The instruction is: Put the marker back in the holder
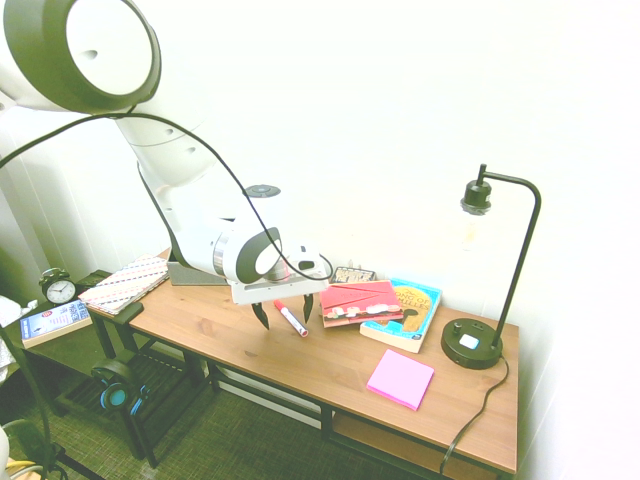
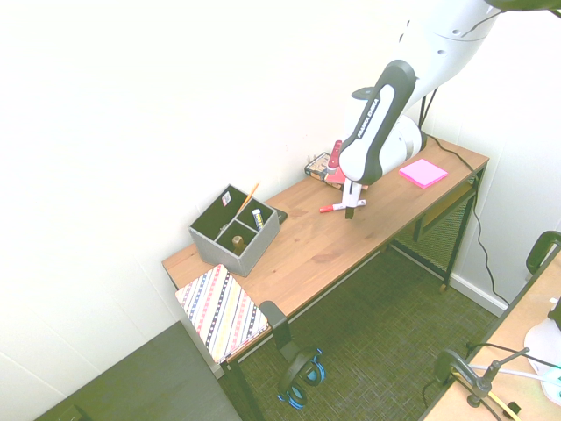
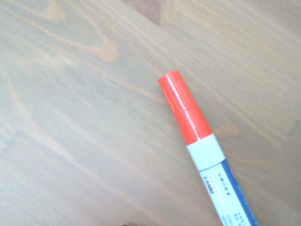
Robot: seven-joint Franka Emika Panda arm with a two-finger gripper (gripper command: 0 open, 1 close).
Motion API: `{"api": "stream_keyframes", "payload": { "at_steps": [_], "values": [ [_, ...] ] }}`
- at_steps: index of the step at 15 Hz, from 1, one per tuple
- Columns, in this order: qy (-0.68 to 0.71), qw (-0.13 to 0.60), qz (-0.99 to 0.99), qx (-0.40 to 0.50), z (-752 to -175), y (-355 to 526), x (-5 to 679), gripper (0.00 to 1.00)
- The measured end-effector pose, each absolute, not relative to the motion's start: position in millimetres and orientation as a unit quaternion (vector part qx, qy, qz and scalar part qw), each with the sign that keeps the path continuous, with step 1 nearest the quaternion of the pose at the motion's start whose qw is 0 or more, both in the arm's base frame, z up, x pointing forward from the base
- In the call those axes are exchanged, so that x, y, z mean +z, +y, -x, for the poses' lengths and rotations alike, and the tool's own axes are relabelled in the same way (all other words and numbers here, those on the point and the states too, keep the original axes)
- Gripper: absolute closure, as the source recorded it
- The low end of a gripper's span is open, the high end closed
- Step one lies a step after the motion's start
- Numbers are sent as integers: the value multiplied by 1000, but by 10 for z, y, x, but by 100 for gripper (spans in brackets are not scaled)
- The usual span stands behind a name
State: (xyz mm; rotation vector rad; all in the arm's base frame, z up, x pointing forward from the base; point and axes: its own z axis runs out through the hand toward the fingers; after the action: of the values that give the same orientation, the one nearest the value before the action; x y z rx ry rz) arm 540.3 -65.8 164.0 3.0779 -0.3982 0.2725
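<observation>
The marker (image 1: 291,319), white-barrelled with a red cap, lies flat on the wooden desk (image 1: 330,365). It also shows on the desk as the marker (image 2: 333,208) and fills the wrist view close up as the marker (image 3: 197,141). My gripper (image 1: 285,315) hangs low over it, open, with one dark finger on each side of the barrel and nothing gripped. From the other side the gripper (image 2: 351,209) stands at the marker's white end. The grey holder (image 2: 235,232) sits toward the desk's far end, with a pencil and other items in its dark compartments.
A red book (image 1: 358,300) and a blue-and-yellow book (image 1: 410,312) lie just past the marker. A pink sticky pad (image 1: 400,378) and a black lamp (image 1: 475,345) occupy the end opposite the holder. A striped notebook (image 2: 221,311) lies beside the holder at the desk's corner.
</observation>
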Motion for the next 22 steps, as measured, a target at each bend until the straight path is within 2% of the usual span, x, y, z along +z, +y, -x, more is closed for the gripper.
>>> {"api": "stream_keyframes", "payload": {
  "at_steps": [6, 22],
  "values": [
    [-129, 13, -988, 81, -5611, -692, 1606, 100],
    [-149, 9, -986, 78, -5583, -722, 1593, 100]
  ]
}}
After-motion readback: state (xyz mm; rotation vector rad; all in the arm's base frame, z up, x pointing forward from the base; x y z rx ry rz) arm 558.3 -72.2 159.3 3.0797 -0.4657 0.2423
